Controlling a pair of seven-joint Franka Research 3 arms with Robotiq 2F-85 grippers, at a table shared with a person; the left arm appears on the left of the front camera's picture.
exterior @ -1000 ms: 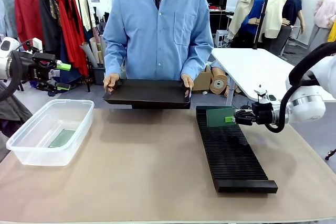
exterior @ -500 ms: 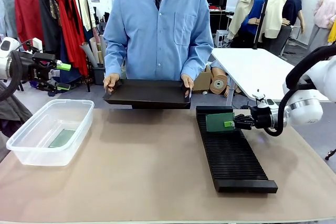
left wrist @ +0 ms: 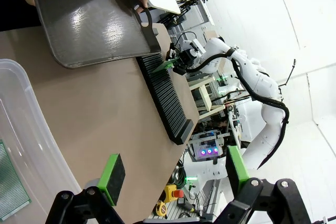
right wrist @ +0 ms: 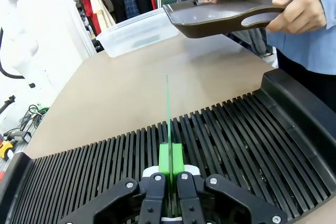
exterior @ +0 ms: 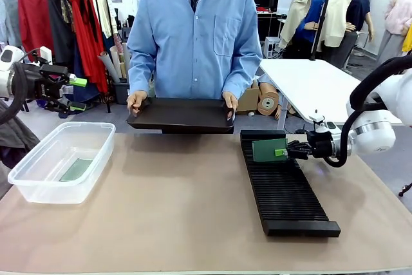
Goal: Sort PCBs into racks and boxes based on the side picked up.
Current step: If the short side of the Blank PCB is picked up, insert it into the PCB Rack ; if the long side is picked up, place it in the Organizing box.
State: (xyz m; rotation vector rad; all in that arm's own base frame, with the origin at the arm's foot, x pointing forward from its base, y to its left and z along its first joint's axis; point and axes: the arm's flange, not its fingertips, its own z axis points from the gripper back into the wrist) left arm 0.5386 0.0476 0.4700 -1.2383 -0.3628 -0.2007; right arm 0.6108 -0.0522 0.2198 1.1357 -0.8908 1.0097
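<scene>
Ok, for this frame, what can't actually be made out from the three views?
- Whether the held PCB has entered a slot of the rack: edge-on in the right wrist view, rack too dark in front.
- Which face of the PCB in the box is up: too small in front, cut by the left wrist picture's edge.

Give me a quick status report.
Right gripper shut on PCB, edge-down over rack. Left gripper open, empty. Second PCB in clear tub. Nothing blocking.
</scene>
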